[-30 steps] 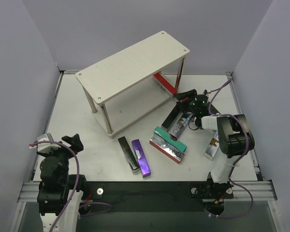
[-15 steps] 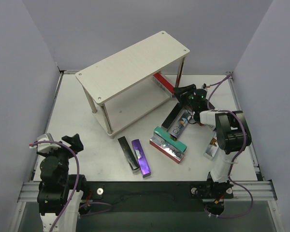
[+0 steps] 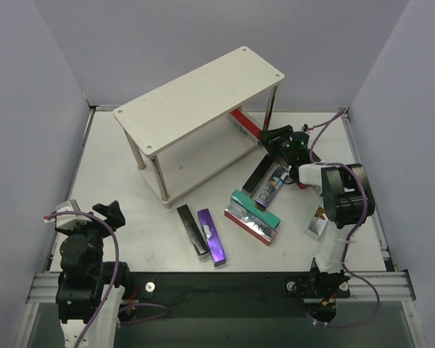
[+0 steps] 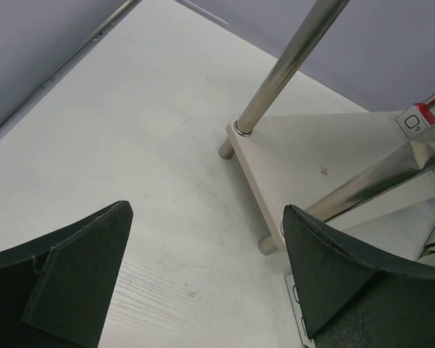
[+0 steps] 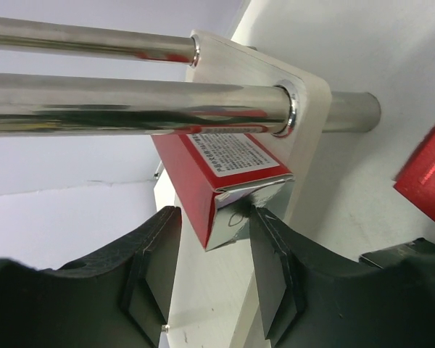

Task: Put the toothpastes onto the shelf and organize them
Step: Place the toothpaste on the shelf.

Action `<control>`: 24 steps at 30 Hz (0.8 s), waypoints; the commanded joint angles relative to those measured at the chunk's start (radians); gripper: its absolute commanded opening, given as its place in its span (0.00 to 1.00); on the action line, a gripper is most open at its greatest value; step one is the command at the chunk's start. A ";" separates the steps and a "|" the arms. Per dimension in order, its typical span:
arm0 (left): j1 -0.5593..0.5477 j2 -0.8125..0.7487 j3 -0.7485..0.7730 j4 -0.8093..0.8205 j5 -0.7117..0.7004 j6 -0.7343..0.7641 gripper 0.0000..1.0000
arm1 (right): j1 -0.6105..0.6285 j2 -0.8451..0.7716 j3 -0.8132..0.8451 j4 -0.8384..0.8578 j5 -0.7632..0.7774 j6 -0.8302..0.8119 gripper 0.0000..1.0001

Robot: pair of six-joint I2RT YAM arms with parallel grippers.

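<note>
The shelf (image 3: 196, 94) stands at the back of the table, and one red toothpaste (image 3: 246, 125) lies on its lower board. My right gripper (image 3: 270, 138) is at that carton's near end. In the right wrist view the red toothpaste (image 5: 217, 181) lies just ahead of the narrowed jaws of my right gripper (image 5: 215, 210). It touches the right finger (image 5: 275, 275), with a gap to the left one. Black (image 3: 259, 172), silver-blue (image 3: 273, 185), teal (image 3: 254, 210), black (image 3: 191, 230) and purple (image 3: 211, 235) toothpastes lie on the table. My left gripper (image 3: 109, 212) is open and empty near its base.
A silver carton (image 3: 317, 221) lies beside the right arm's base. A red carton (image 3: 257, 233) sits under the teal one. The shelf's metal legs (image 5: 130, 105) run close above my right fingers. In the left wrist view the shelf's lower board (image 4: 304, 159) and a leg (image 4: 283, 65) stand ahead.
My right gripper has moved a little towards the shelf and its jaws have narrowed in front of the red carton's end. The left arm has not moved.
</note>
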State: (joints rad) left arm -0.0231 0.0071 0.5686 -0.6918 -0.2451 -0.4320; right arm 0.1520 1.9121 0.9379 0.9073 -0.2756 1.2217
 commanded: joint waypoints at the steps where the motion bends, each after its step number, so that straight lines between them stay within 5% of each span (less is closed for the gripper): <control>1: 0.009 -0.098 0.001 0.043 0.013 0.016 0.96 | 0.004 -0.004 0.039 0.050 -0.017 -0.021 0.43; 15: 0.009 -0.096 0.001 0.044 0.015 0.016 0.96 | 0.032 -0.211 -0.057 -0.080 0.004 -0.322 0.48; 19: 0.009 -0.094 0.002 0.044 0.018 0.016 0.96 | 0.093 -0.208 -0.001 -0.139 -0.002 -0.470 0.45; 24: 0.009 -0.096 0.002 0.043 0.020 0.018 0.96 | 0.149 -0.118 0.076 -0.098 -0.004 -0.452 0.42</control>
State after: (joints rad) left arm -0.0231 0.0071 0.5682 -0.6914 -0.2379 -0.4324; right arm 0.2646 1.7412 0.9337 0.7567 -0.2813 0.8261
